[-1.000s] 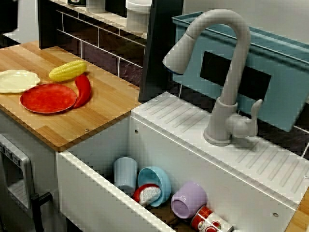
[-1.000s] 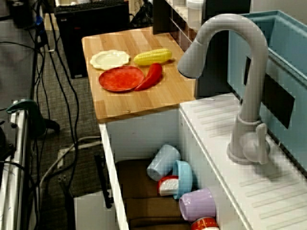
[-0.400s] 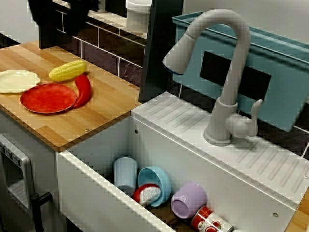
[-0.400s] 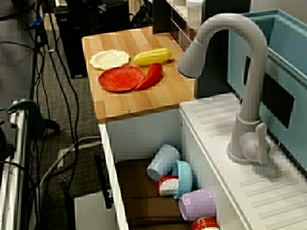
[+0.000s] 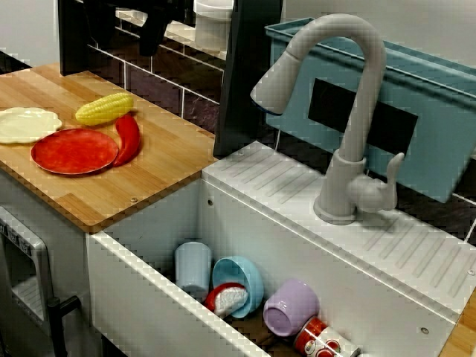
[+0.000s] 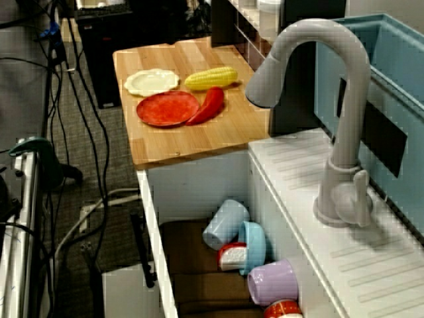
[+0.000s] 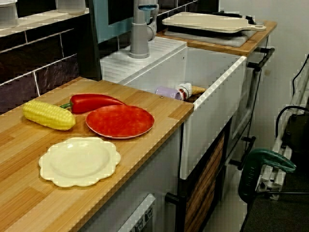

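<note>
Sink-side view, upper left: my gripper (image 5: pixel 152 28) has slid rightward along the top edge, well above the corn cob (image 5: pixel 104 108) and red pepper (image 5: pixel 128 138). I cannot tell how far the claw is open.

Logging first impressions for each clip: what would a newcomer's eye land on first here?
The tall grey faucet arching over the white sink dominates. Next come the bright colours on the wooden counter: a red plate with a red pepper and a yellow corn cob beside it, and a cream plate close by. Down in the sink lies a heap of tipped cups, a blue cup and a lilac cup among them.
</note>
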Controlling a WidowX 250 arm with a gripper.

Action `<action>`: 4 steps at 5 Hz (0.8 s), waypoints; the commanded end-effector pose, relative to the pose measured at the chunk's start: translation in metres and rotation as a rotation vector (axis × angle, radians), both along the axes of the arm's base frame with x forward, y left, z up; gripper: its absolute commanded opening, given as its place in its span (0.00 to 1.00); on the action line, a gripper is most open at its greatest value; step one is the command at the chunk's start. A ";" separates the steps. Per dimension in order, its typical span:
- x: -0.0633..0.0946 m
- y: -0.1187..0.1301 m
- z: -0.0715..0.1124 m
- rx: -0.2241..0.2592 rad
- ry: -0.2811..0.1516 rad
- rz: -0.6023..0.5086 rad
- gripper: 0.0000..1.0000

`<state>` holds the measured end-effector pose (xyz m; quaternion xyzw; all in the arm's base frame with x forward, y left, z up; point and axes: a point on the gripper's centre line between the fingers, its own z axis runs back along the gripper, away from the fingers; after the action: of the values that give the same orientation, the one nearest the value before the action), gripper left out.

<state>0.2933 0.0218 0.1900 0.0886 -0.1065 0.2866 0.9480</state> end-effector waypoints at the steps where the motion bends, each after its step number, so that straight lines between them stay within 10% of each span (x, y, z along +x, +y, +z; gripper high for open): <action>1: 0.044 0.050 -0.010 0.031 -0.191 0.048 1.00; 2: 0.052 0.063 -0.015 -0.001 -0.272 0.072 1.00; 4: 0.057 0.071 -0.029 0.011 -0.282 0.094 1.00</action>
<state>0.3522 0.0842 0.1462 0.0576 -0.2215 0.3394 0.9124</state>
